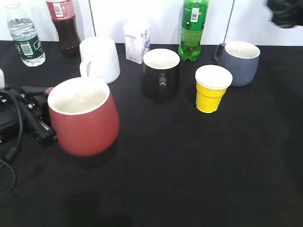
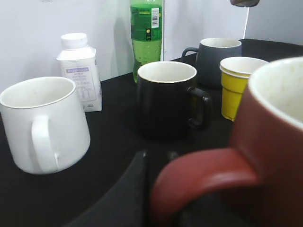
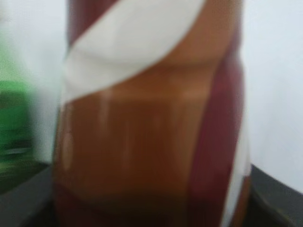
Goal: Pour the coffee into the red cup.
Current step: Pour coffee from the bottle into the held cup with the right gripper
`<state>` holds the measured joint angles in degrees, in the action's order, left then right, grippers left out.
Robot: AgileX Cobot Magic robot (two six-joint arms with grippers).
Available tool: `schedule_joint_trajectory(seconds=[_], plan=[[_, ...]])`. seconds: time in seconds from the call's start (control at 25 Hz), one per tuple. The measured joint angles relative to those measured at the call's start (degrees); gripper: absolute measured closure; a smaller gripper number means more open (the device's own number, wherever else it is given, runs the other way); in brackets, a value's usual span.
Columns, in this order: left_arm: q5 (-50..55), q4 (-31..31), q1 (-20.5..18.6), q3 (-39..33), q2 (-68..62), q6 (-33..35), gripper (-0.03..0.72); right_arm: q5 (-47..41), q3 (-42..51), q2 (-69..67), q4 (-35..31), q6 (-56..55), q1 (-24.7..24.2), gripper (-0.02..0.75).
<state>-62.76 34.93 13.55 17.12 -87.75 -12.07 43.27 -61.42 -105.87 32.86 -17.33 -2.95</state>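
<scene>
The red cup is at the front left, upright, its cream inside empty. My left gripper is to the left of it and shut on its loop handle. In the left wrist view the cup fills the right side, and its handle lies between my jaws. The coffee, a brown bottle with a red and white swirl label, fills the right wrist view, blurred and very close, held in my right gripper. The fingers themselves show dark there at the bottom, on both sides of the bottle. Only a dark part of the right gripper shows at the top right corner of the exterior view.
On the black table stand a white mug, a black mug, a yellow cup and a grey-blue mug. Along the back wall are a water bottle, a cola bottle, a small white carton and a green bottle.
</scene>
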Motion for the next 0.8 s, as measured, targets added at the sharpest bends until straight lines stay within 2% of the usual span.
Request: schedule_joint_trajectory(seconds=[0.12, 0.28, 0.4, 0.52, 0.8], plan=[[-1.88, -0.1, 0.0, 0.0, 0.0, 0.0, 0.617, -4.31, 1.22, 5.0, 2.43, -1.66, 9.22, 0.204], [-2.14, -0.1, 0.0, 0.0, 0.0, 0.0, 0.617, -6.12, 1.22, 5.89, 3.72, -2.41, 24.49, 0.204], [-2.81, -1.22, 0.0, 0.0, 0.0, 0.0, 0.617, -6.65, 1.22, 5.89, 9.69, -2.51, 33.24, 0.204], [-3.3, -1.54, 0.0, 0.0, 0.0, 0.0, 0.617, -7.15, 1.22, 5.89, 15.27, -0.85, 35.55, 0.204], [-3.35, 0.87, 0.0, 0.0, 0.0, 0.0, 0.614, -5.82, 1.22, 5.84, 15.95, 4.67, 37.29, 0.204]])
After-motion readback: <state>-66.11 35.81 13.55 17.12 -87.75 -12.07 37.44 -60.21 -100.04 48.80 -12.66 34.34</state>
